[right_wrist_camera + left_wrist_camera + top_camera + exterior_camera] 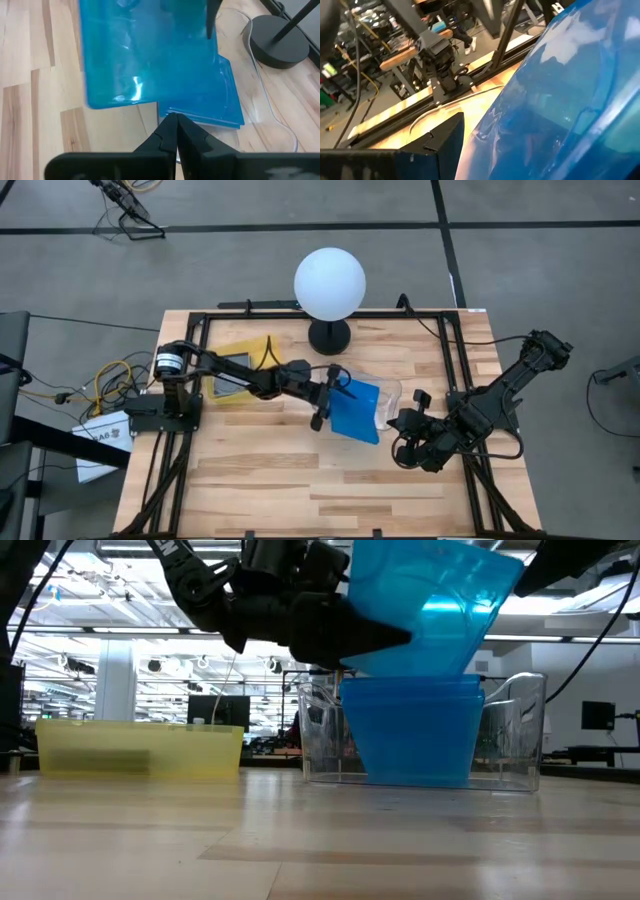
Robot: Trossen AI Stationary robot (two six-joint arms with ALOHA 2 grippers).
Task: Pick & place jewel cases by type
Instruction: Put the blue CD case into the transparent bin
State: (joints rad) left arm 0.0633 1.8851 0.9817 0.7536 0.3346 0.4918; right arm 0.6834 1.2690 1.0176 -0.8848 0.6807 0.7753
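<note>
My left gripper [336,393] reaches from the table's left and holds a bright blue jewel case [358,412]. The case hangs tilted in the air [430,600] above the clear tray [520,730]. It fills much of the left wrist view [560,100]. More blue cases [415,735] stand upright inside the clear tray [220,107]. A grey case [232,375] lies in the yellow tray [250,350]. My right gripper [405,425] is shut and empty [172,130], just to the right of the clear tray. My left gripper pinches the blue case between its two fingers at the edge facing the table's left [415,630]. The fingers [375,638] come almost level from the left. The case is lifted clear, tilted, over the blue cases in the clear tray.
A lamp with a white globe [329,283] and black round base [329,335] stands at the far edge behind the trays. A black frame [455,360] borders the table. Bare wood [300,480] lies toward the near edge.
</note>
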